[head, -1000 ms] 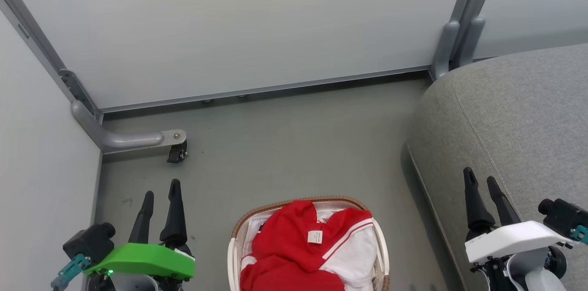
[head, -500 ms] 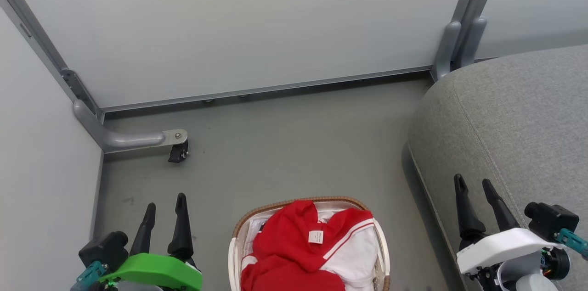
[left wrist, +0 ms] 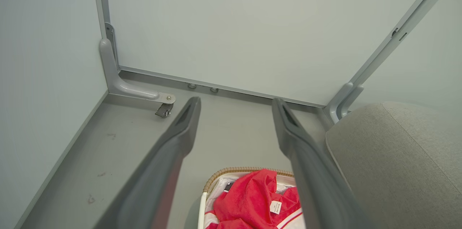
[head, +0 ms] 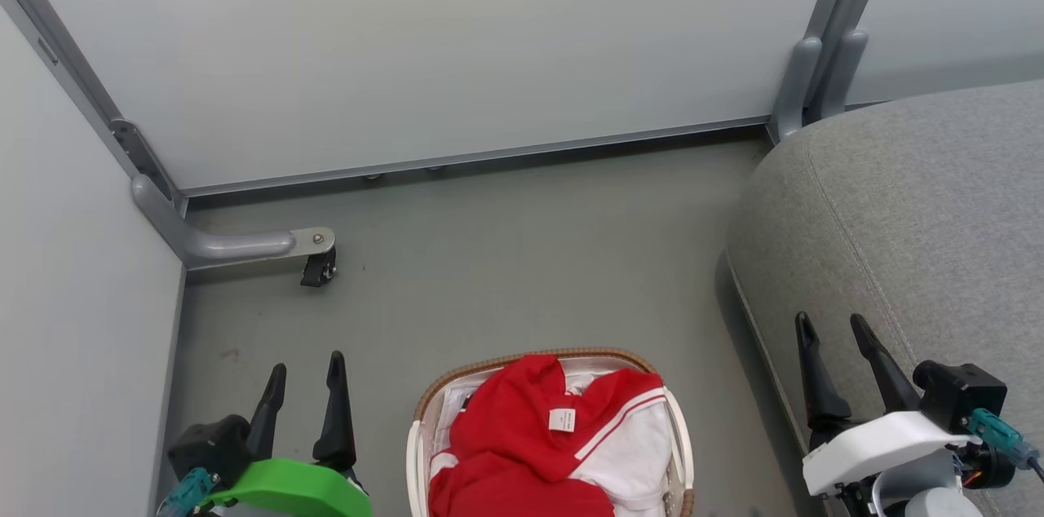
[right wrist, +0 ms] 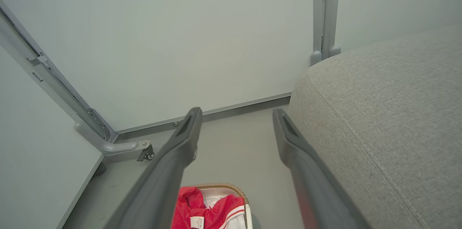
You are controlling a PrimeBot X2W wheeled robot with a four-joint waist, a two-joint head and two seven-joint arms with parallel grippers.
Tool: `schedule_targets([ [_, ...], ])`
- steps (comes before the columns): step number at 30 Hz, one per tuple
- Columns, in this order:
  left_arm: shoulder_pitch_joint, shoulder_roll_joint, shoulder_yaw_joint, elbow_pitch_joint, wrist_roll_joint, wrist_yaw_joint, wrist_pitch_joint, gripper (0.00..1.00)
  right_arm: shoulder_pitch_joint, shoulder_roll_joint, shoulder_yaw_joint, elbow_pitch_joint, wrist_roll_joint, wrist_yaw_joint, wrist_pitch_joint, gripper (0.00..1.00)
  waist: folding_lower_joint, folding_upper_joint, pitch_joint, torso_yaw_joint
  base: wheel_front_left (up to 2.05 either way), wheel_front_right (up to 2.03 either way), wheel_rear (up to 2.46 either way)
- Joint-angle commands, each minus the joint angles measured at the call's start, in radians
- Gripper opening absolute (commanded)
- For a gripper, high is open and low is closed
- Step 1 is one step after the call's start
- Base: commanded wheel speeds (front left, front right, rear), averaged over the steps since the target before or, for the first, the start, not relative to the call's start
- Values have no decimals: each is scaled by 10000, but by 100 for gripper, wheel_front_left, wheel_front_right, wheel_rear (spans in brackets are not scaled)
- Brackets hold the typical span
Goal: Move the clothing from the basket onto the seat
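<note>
Fingers splayed, empty on left gripper, right gripper — deep grab at clothing could hook basket, lifting it.

Since a second ago, the left gripper has sunk lower and edged inward toward the basket. The right gripper has also drifted inward and slightly down.
</note>
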Motion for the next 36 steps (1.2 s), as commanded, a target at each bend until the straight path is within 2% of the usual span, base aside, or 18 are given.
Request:
schedule_targets([
  [1,114,71,-21,-9,207,30,-100,100,124,-64,17,-80,-239,3,-91,100,0,0,2,6,0,0,0],
  [28,199,87,-305,417,1827,190,-611,100,217,-90,140,39,-2304,4,-613,100,0,0,66,69,0,0,0],
  [36,204,89,-347,537,1991,223,-671,100,228,-93,152,110,-2537,4,-681,100,0,0,36,80,0,0,0],
])
